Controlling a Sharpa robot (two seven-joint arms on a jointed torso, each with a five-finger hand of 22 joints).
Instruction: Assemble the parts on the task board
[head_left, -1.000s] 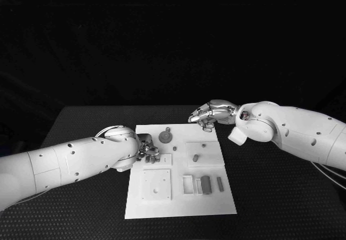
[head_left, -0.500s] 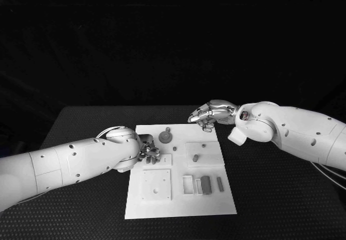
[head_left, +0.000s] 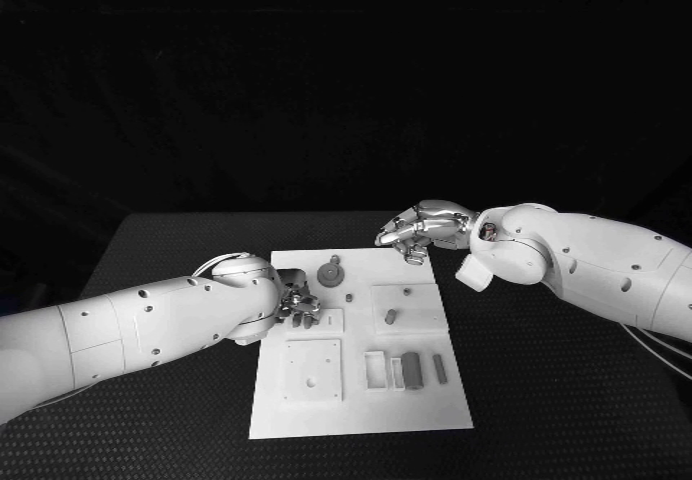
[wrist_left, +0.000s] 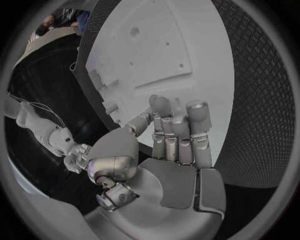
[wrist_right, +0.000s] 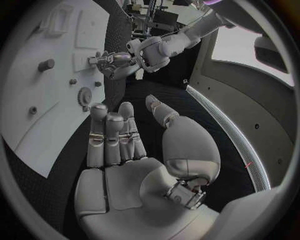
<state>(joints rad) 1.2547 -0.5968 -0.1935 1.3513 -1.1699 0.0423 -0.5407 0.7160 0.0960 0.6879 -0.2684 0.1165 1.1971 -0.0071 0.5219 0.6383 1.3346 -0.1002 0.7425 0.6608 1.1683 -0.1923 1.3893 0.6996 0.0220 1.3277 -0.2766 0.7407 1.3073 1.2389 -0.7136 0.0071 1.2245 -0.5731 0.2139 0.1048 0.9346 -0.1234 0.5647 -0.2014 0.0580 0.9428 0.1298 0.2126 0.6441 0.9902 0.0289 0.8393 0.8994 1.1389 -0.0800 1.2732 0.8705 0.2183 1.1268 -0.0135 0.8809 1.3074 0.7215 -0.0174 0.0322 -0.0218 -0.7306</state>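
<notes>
Seemingly early on: the left hand (head_left: 299, 304), fingers close together and holding nothing visible, hovers over the task board (head_left: 361, 420); several parts (head_left: 411, 368) lie loose nearby, unassembled. The right hand (head_left: 415, 230) waits empty, fingers curled.

One white task board (head_left: 361, 395) on black counter (head_left: 562, 380). Two white arms, two silver hands: left hand (head_left: 299, 303), right hand (head_left: 415, 230). Grey parts on board: one round gear-like piece (head_left: 332, 272), several short pegs (head_left: 391, 316), two upright bars (head_left: 411, 369) side by side. Smaller parts too small to count.
</notes>
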